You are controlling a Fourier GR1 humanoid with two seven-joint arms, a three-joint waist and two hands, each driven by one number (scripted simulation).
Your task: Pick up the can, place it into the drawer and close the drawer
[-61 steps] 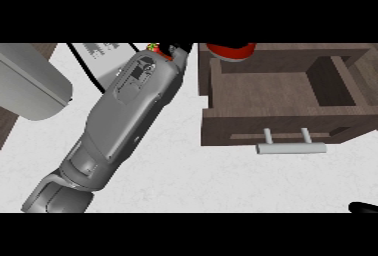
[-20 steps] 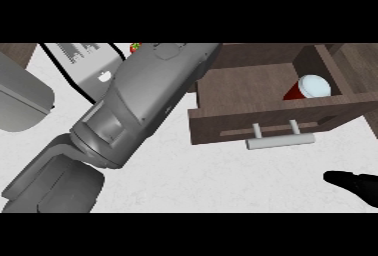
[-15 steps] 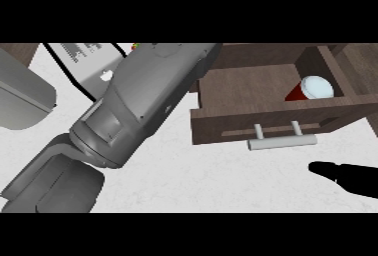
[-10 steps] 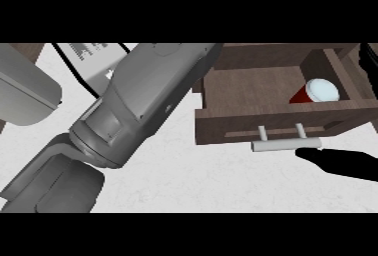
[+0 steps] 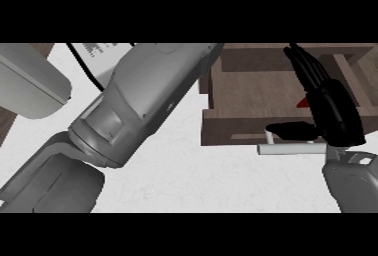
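Open drawer (image 5: 251, 95) at upper right, front panel toward the viewer, pale handle (image 5: 289, 148) across it; right hand (image 5: 328, 107) over the drawer's right side, fingers straight and together pointing away, thumb stretched left just above the handle, clamped on nothing. Only a red sliver of the can (image 5: 303, 102) visible inside the drawer, at the edge of the hand; apparently already in place, leaving the closing.

To close well: bring the flat hand down in front of the panel, near the handle's middle; push straight along the drawer's travel, evenly, so no skewing.

Left hand out of sight, only the grey left forearm (image 5: 140, 105) crossing the view; its fingers impossible to judge. Most of the can hidden; drawer's right wall cut off; grey object (image 5: 29, 85) at far left unclear.
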